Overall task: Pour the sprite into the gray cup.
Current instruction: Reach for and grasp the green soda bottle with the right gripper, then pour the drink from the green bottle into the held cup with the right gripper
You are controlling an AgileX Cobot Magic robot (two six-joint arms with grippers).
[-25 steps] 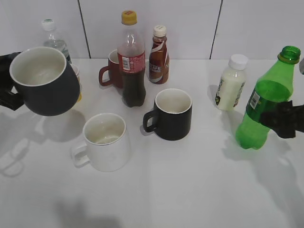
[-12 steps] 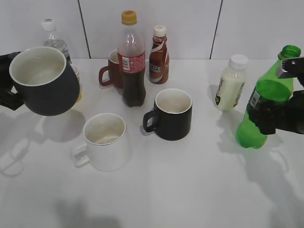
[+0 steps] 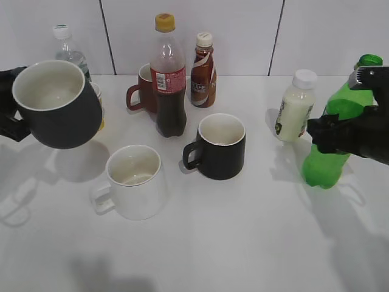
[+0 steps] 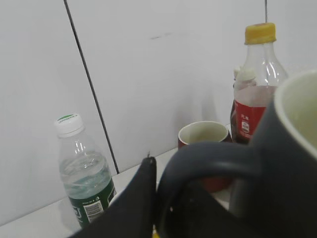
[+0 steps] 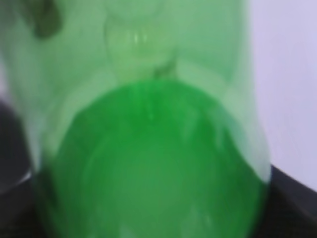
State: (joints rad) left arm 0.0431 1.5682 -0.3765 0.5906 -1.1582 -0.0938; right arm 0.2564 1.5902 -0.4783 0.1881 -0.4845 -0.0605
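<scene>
Green Sprite bottle (image 3: 328, 164) between the open jaws of my right gripper (image 3: 331, 135) near the counter's right edge, while my left gripper (image 3: 11, 106) grips the gray cup (image 3: 58, 104) aloft at the left edge.

Object count, tabletop scene.
Mugs, four: gray cup (image 3: 58, 104), white mug (image 3: 132, 181), black mug (image 3: 219, 146), red mug (image 3: 143, 90). Bottles, five: sprite (image 3: 338, 125), cola (image 3: 168, 76), coffee (image 3: 203, 62), milk (image 3: 296, 106), water (image 3: 68, 50).

Lab-style tabletop: white table (image 3: 243, 243), tiled wall (image 3: 243, 36)
</scene>
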